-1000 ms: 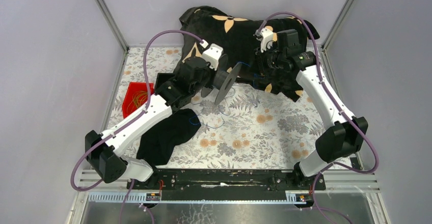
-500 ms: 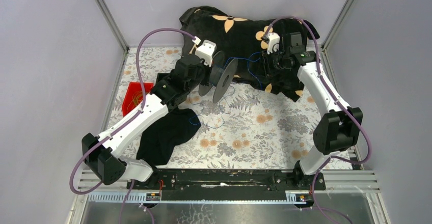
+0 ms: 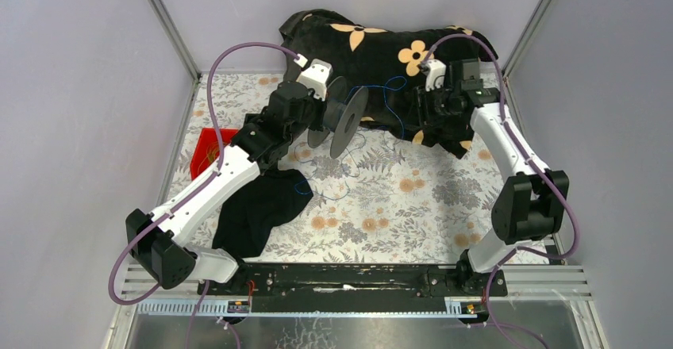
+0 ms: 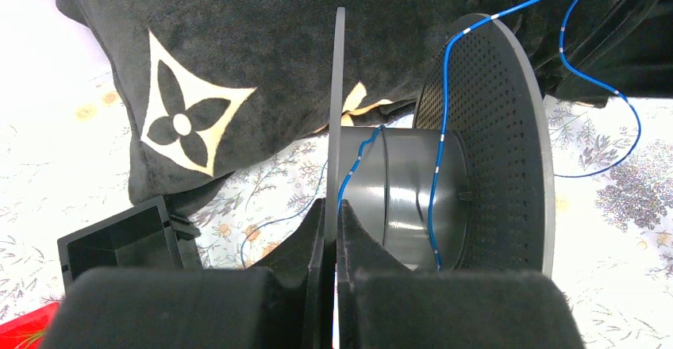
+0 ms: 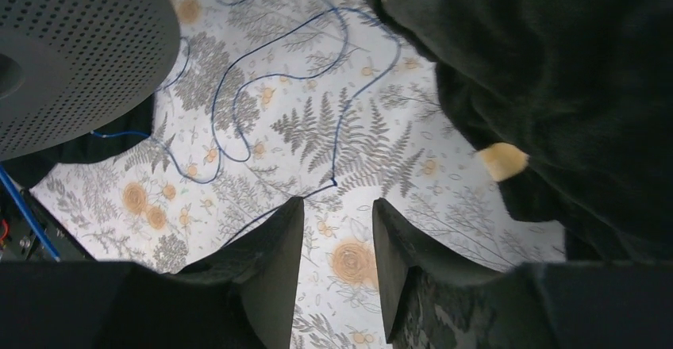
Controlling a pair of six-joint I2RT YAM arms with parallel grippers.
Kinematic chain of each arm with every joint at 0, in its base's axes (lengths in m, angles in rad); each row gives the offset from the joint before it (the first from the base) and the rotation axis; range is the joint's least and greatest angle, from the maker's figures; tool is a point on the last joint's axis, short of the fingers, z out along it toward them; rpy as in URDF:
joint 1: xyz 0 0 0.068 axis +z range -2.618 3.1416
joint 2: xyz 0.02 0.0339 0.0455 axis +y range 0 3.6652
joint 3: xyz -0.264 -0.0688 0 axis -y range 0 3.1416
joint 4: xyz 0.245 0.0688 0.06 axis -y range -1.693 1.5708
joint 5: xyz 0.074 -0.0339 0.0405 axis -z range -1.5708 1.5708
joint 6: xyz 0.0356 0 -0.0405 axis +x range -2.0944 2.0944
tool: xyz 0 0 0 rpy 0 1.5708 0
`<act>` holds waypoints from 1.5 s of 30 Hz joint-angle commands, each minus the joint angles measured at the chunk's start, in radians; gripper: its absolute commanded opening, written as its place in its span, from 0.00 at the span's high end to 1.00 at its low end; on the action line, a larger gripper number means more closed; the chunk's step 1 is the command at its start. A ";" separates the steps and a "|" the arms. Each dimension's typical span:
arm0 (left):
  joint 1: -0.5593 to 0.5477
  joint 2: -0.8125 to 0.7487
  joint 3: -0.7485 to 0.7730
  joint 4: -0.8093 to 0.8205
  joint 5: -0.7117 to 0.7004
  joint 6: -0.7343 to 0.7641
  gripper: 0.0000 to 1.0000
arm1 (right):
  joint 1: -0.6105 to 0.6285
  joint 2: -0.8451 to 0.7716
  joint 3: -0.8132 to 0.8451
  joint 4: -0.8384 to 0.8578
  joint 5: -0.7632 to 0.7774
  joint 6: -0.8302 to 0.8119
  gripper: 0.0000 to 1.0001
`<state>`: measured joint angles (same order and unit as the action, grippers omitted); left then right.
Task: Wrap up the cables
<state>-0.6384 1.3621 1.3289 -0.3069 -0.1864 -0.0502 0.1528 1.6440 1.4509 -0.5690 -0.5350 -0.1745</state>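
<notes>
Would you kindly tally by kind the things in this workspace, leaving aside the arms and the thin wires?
Cloths: 2 (flowered black cloth, plain black cloth)
Spools: 1 (black spool)
Trays: 1 (red tray)
Boxes: 1 (small open black box)
Total: 5

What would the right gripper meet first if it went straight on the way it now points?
Probably the blue cable lying on the floral tablecloth just beyond the right gripper; nothing shows between, though depth is unclear.
</notes>
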 commanded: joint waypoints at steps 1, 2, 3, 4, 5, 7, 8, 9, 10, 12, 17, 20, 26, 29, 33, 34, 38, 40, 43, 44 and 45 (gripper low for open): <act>0.006 -0.028 0.055 0.075 -0.008 -0.014 1.00 | -0.090 -0.077 0.022 0.037 -0.042 0.015 0.55; 0.006 -0.027 0.056 0.076 -0.011 -0.014 1.00 | -0.106 -0.083 0.022 0.037 -0.066 0.014 0.54; 0.006 -0.026 0.055 0.077 -0.010 -0.014 1.00 | -0.117 -0.093 0.019 0.036 -0.089 0.016 0.53; 0.006 -0.025 0.056 0.078 -0.011 -0.014 1.00 | -0.124 -0.103 0.012 0.037 -0.114 0.016 0.53; 0.006 -0.023 0.056 0.078 -0.009 -0.014 1.00 | -0.126 -0.116 0.001 0.040 -0.137 0.017 0.51; 0.006 -0.021 0.057 0.078 -0.008 -0.014 1.00 | -0.127 -0.141 -0.024 0.053 -0.181 0.033 0.48; 0.006 -0.020 0.059 0.078 -0.008 -0.014 1.00 | -0.126 -0.154 -0.035 0.058 -0.199 0.040 0.46; 0.006 -0.019 0.058 0.078 -0.007 -0.015 1.00 | -0.126 -0.164 -0.045 0.064 -0.216 0.048 0.44; 0.006 -0.018 0.060 0.078 -0.008 -0.014 1.00 | -0.126 -0.174 -0.050 0.068 -0.229 0.054 0.42; 0.006 -0.017 0.061 0.078 -0.007 -0.015 1.00 | -0.125 -0.191 -0.064 0.082 -0.258 0.067 0.37; 0.006 -0.016 0.064 0.078 -0.006 -0.016 1.00 | -0.123 -0.205 -0.090 0.124 -0.356 0.117 0.29; 0.005 -0.013 0.068 0.078 -0.004 -0.017 1.00 | -0.106 -0.201 -0.104 0.146 -0.367 0.131 0.29; 0.006 -0.009 0.076 0.077 0.004 -0.023 1.00 | -0.051 -0.165 -0.099 0.168 -0.352 0.146 0.39; 0.007 -0.006 0.073 0.077 0.005 -0.025 1.00 | -0.035 -0.155 -0.091 0.191 -0.353 0.160 0.56; 0.008 -0.006 0.071 0.077 0.007 -0.028 1.00 | -0.034 -0.147 -0.069 0.209 -0.325 0.170 0.85; 0.009 -0.008 0.071 0.077 0.007 -0.028 1.00 | -0.033 -0.144 -0.065 0.212 -0.306 0.169 0.92; 0.025 -0.016 0.067 0.077 0.041 -0.033 1.00 | -0.042 -0.137 -0.056 0.226 -0.183 0.159 1.00; 0.034 -0.021 0.063 0.078 0.059 -0.031 1.00 | -0.059 -0.125 -0.051 0.237 -0.130 0.172 1.00; 0.043 -0.026 0.060 0.078 0.068 -0.015 1.00 | -0.090 -0.093 -0.039 0.235 -0.095 0.193 1.00; 0.046 -0.026 0.062 0.075 0.071 -0.007 1.00 | -0.095 -0.083 -0.039 0.233 -0.083 0.192 1.00; 0.047 -0.029 0.063 0.073 0.075 -0.001 1.00 | -0.096 -0.074 -0.043 0.232 -0.069 0.193 1.00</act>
<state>-0.6044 1.3640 1.3518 -0.3073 -0.1379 -0.0616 0.0849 1.5368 1.3670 -0.3756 -0.6956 -0.0013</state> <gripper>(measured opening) 0.062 0.017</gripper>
